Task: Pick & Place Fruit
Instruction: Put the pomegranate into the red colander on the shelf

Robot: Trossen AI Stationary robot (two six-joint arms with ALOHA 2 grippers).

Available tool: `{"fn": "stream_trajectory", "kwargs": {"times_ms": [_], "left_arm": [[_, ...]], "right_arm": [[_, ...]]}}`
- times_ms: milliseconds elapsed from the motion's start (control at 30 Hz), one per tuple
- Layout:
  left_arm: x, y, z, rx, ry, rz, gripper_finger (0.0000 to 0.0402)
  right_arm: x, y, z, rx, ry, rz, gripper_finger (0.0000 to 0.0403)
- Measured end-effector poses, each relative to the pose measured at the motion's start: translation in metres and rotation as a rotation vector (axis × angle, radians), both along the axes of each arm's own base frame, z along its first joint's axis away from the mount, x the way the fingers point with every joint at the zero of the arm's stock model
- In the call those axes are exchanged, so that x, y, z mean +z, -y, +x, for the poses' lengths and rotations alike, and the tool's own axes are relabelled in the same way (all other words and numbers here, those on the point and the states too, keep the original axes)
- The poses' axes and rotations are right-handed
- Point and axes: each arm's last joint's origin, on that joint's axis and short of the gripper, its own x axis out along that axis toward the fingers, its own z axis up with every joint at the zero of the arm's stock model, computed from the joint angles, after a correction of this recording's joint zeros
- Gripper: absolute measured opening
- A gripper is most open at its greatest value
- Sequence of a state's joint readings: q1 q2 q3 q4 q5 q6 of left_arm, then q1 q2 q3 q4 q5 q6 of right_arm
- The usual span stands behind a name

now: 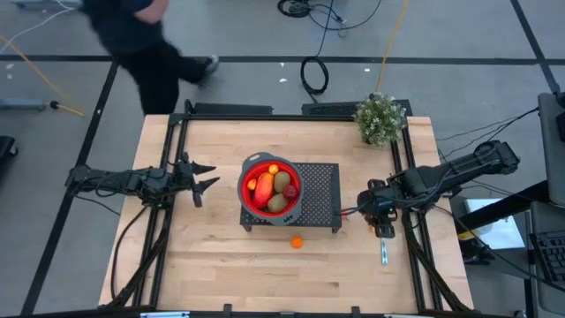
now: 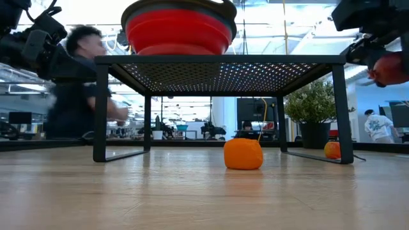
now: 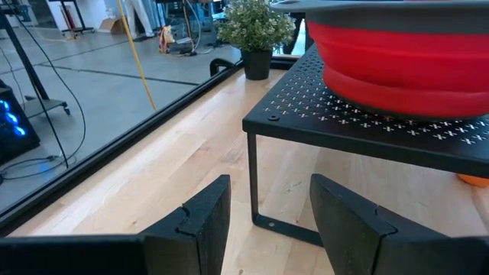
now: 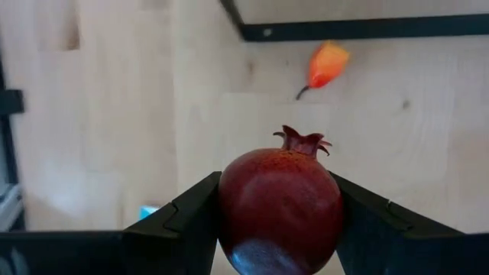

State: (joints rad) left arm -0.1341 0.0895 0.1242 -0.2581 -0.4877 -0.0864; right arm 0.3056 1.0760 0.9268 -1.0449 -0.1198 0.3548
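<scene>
A red bowl [image 1: 269, 185] with several toy fruit pieces stands on a black perforated rack [image 1: 318, 199] at mid-table. An orange ball [image 1: 297, 240] lies on the table near the rack's front. A smaller orange piece [image 4: 327, 65] lies by the rack's foot. My right gripper [image 1: 381, 221] hangs right of the rack, shut on a dark red pomegranate [image 4: 280, 210]. My left gripper [image 3: 271, 221] waits open and level at the rack's left side, with nothing between its fingers. My right gripper pinches the pomegranate by its two rounded sides [image 4: 229, 206] between its two fingers. The fingers slant steeply down from above. The fruit is lifted clear of the table [image 2: 390, 69], and its crown [image 4: 302, 141] points away from the wrist.
A potted plant [image 1: 380, 119] stands at the far right corner. A thin utensil [image 1: 385, 254] lies on the table near my right gripper. A person [image 1: 141, 44] moves beyond the table's far left edge. Bare wood lies in front of the rack.
</scene>
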Motion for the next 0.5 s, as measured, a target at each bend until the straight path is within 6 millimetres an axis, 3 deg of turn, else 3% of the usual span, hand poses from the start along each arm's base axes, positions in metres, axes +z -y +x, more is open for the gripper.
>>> {"fn": "stream_trajectory", "kwargs": {"times_ms": [267, 500], "left_arm": [[0.000, 0.000, 0.000, 0.000, 0.000, 0.000, 0.0180], [0.000, 0.000, 0.000, 0.002, 0.004, -0.012, 0.0179]], "right_arm": [[0.005, -0.009, 0.003, 0.078, -0.003, 0.260, 0.0200], [0.019, -0.018, 0.017, 0.109, 0.145, 0.499, 0.0199]]}}
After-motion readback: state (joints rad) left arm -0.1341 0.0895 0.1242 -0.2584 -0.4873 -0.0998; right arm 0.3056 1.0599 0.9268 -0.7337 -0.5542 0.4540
